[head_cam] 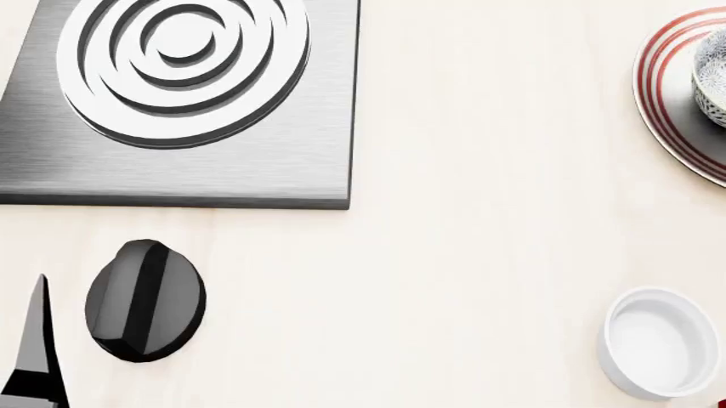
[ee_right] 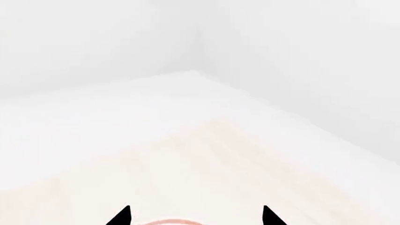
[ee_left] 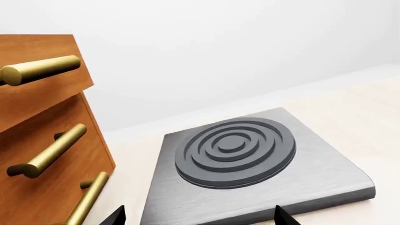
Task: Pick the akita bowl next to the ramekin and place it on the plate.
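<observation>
While the grey-and-white floral akita bowl [head_cam: 711,83] already sits on the wide red-ringed white plate [head_cam: 658,93], the plain glossy white ramekin [head_cam: 658,342] stands well apart, nearer the robot. Right gripper [ee_right: 195,216] is empty, its fingers spread, with the plate's rim just beneath. The task appears done.

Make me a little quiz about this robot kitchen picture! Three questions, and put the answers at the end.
1. True or false: the akita bowl sits on the plate with the red rings.
2. Which thing lies nearest the black knob in the head view? A) the ramekin B) the burner plate C) the plate
3. Fill in: in the left wrist view, the wooden drawers have handles coloured ____.

Key
1. True. The bowl shows at the picture's edge, on the plate.
2. B. The grey burner plate lies just behind the knob; both dishes sit far to the right.
3. Gold (brass).
</observation>
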Robot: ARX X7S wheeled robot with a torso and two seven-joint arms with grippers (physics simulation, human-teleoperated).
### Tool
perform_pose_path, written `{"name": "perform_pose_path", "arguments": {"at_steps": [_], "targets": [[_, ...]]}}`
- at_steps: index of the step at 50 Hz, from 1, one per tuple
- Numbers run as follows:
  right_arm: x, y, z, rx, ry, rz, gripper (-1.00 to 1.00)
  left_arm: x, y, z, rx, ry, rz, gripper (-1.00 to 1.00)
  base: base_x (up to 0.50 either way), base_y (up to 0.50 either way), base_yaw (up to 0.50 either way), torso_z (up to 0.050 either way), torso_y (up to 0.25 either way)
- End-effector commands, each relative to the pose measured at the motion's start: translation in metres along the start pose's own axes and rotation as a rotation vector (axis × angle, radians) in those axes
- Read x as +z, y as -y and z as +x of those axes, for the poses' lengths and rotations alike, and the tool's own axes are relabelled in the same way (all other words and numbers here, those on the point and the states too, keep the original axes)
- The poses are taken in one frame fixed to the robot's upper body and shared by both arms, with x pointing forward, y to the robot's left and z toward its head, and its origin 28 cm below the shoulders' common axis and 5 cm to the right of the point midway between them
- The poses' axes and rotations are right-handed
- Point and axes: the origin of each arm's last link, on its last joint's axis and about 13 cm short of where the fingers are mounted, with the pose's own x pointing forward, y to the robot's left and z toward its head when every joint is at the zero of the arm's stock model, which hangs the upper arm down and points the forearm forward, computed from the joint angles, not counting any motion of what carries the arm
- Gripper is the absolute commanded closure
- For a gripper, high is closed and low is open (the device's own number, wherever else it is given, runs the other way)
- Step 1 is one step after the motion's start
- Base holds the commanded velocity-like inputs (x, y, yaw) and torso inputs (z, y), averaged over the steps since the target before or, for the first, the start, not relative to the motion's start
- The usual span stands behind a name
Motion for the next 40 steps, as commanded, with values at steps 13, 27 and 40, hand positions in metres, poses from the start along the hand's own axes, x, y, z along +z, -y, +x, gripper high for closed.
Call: {"name": "perform_pose_path", "arguments": {"at_steps": [13,27,40], "targets": [[-0.002,-0.004,-0.051,0.156,0.242,-0.079,-1.00,0.000,-0.003,0.000,-0.003,-0.017,-0.019,-1.00,0.00,0.00,0.00,0.000,0.000],[-0.019,0.003,-0.084,0.293,0.390,-0.096,-1.00,0.001,-0.001,-0.002,-0.014,-0.015,-0.022,-1.00,0.00,0.00,0.00,0.000,0.000],[-0.032,0.008,-0.111,0.356,0.488,-0.124,-1.00,0.002,-0.001,-0.001,-0.015,-0.012,-0.012,-1.00,0.00,0.00,0.00,0.000,0.000]]}}
